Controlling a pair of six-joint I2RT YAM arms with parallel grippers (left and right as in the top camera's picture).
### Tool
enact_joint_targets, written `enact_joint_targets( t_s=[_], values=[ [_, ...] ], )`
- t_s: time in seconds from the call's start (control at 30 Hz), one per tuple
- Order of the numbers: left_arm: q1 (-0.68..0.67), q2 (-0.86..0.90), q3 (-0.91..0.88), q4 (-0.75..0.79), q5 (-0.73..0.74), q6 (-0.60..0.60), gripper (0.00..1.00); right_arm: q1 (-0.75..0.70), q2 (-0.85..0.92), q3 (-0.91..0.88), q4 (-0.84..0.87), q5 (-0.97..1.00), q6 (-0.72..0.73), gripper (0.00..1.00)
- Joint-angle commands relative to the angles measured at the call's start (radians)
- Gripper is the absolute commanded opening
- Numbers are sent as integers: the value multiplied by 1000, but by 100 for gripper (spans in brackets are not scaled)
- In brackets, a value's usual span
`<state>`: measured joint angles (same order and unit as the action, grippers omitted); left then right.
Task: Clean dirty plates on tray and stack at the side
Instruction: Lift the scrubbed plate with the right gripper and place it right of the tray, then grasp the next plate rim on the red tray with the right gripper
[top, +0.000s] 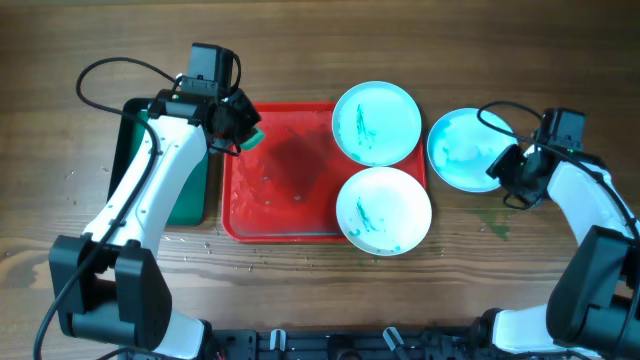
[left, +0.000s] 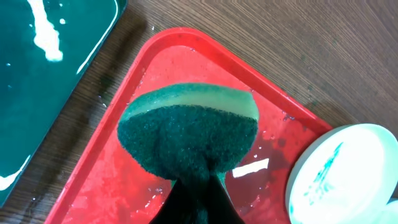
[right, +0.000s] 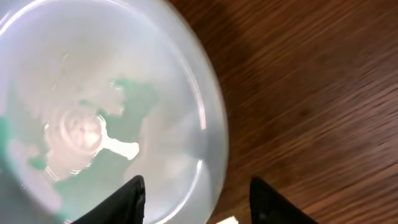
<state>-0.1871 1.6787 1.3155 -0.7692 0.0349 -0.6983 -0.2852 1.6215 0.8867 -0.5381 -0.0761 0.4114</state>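
On and beside 1 tray (top: 280, 170) sit 3 plates (top: 376, 122).

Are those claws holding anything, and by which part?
The left gripper pinches a green sponge by one end. The right gripper holds nothing; its jaws stand open astride the rim of a plate.

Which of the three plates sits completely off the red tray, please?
The rightmost plate, on the table beside the right gripper; the other two overlap the tray.
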Motion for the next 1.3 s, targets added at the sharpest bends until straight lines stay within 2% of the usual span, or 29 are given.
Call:
enact_joint_targets(
  t_s=[0.0, 0.1, 0.2, 0.3, 0.37, 0.43, 0.57, 0.77, 0.9, 0.97, 1.0, 1.07, 1.17, 1.27],
  values=[
    [2, 11, 6, 3, -25, -17, 4, 11, -85, 93, -90, -174, -32, 54],
    [2, 11, 6, 3, -25, -17, 4, 79, -190, 121, -205, -232, -121, 55],
    [2, 11, 6, -2, -37, -13, 4, 194, -175, 103, -319, -232, -216, 54],
    [2, 11, 6, -12, -51, -13, 4, 296, -144, 35, -344, -232, -254, 54],
    [2, 11, 6, -8, -51, -13, 4, 340, -139, -22, -304, -228, -255, 44],
    [2, 11, 6, -8, -55, -13, 4, 348, -139, -76, -254, -230, -254, 38],
    [2, 11, 6, -4, -56, -14, 4, 348, -139, -168, -171, -240, -245, 34],
    [2, 11, 6, -4, -70, -14, 4, 348, -139, -176, -134, -240, -245, 5],
    [2, 11, 6, -4, -70, -14, 4, 356, -146, -131, -158, -299, -249, 4],
    [2, 11, 6, 7, -70, -14, 4, 422, -168, -35, -226, -318, -214, 4],
    [2, 11, 6, 10, -70, -14, 4, 526, -177, 53, -248, -296, -142, 4],
    [2, 11, 6, 10, -71, -14, 4, 646, -166, 118, -206, -180, -6, 4],
    [2, 11, 6, 19, -83, -17, 4, 824, -59, 174, -47, 29, 146, 4],
    [2, 11, 6, 25, -82, -18, 4, 909, 139, 281, 6, 54, 246, 4]
  ],
)
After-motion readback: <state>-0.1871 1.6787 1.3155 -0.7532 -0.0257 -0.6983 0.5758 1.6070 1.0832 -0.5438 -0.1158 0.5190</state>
